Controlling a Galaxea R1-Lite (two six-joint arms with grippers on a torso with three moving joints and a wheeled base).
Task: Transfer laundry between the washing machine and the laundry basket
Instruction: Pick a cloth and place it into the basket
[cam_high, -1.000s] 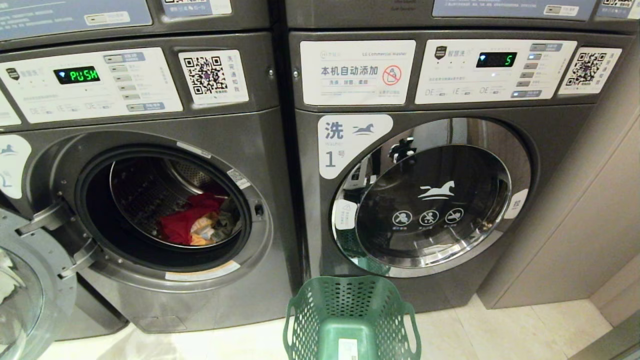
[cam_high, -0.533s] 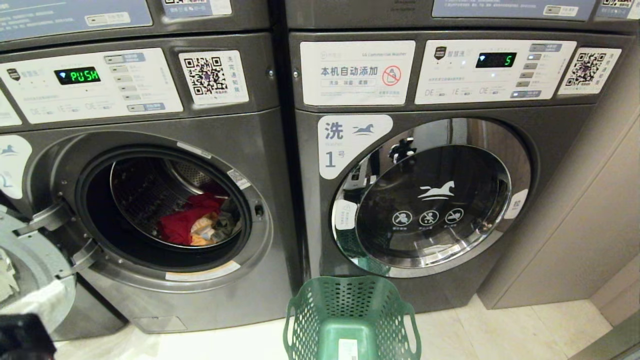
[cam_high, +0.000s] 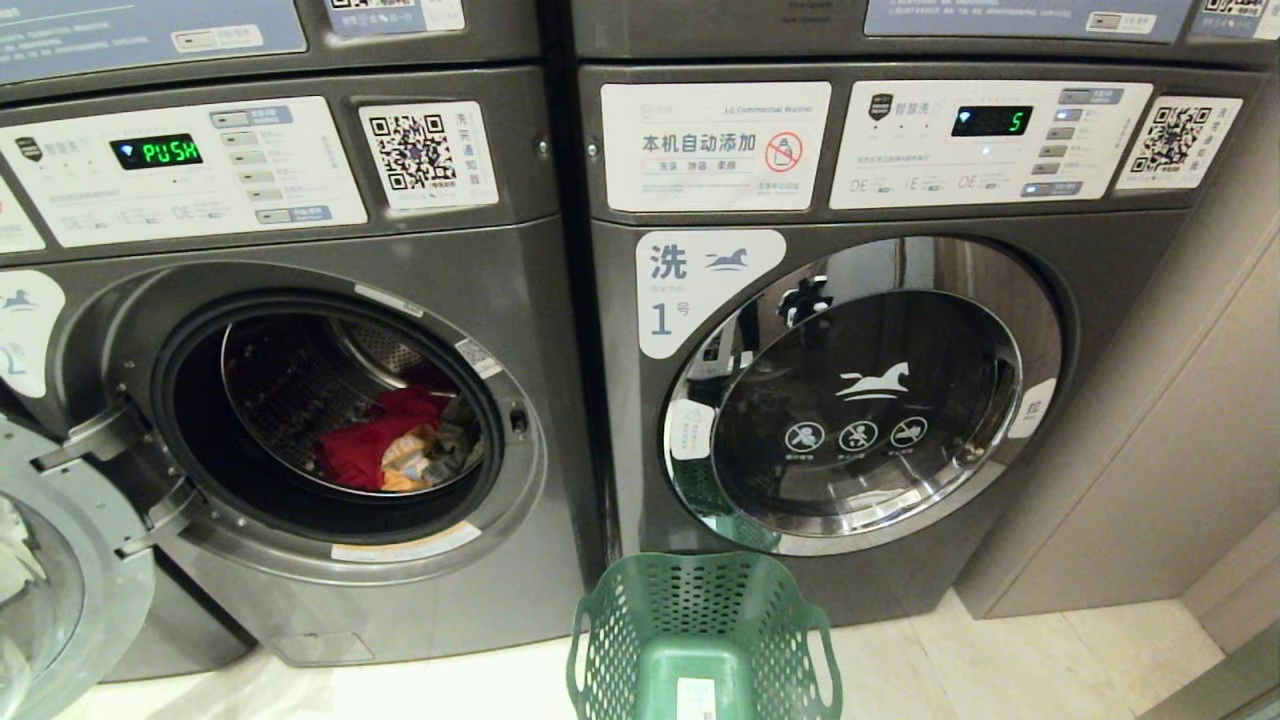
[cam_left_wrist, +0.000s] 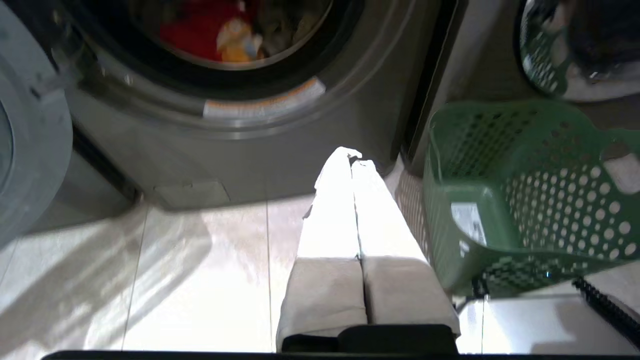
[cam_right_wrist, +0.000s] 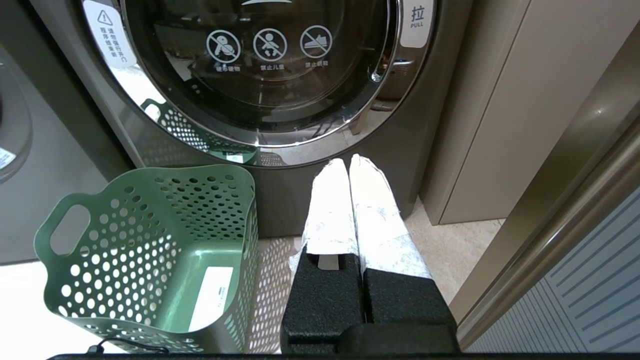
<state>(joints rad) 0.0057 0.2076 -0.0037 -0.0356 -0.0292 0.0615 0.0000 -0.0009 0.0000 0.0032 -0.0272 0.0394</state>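
The left washing machine (cam_high: 500, 270) stands with its door (cam_high: 70, 590) swung open to the left. In its drum lies laundry (cam_high: 375, 450): a red piece with yellow and grey items beside it, also seen in the left wrist view as laundry (cam_left_wrist: 200, 30). On the floor in front, between the two machines, sits the green perforated laundry basket (cam_high: 610, 640), holding only a white label. Neither arm shows in the head view. My left gripper (cam_left_wrist: 352, 157) is shut and empty, low over the floor left of the basket (cam_left_wrist: 500, 150). My right gripper (cam_right_wrist: 348, 162) is shut and empty, right of the basket (cam_right_wrist: 165, 172).
A second washer with a closed, mirrored door (cam_high: 860, 400) stands on the right, directly behind the basket. Beige wall panels (cam_high: 1150, 450) close off the right side. Pale floor tiles (cam_left_wrist: 175, 275) lie before the open machine.
Half a second ago a dark part of my left arm showed at the head view's lower left corner, by the open door. It has dropped out of that view.
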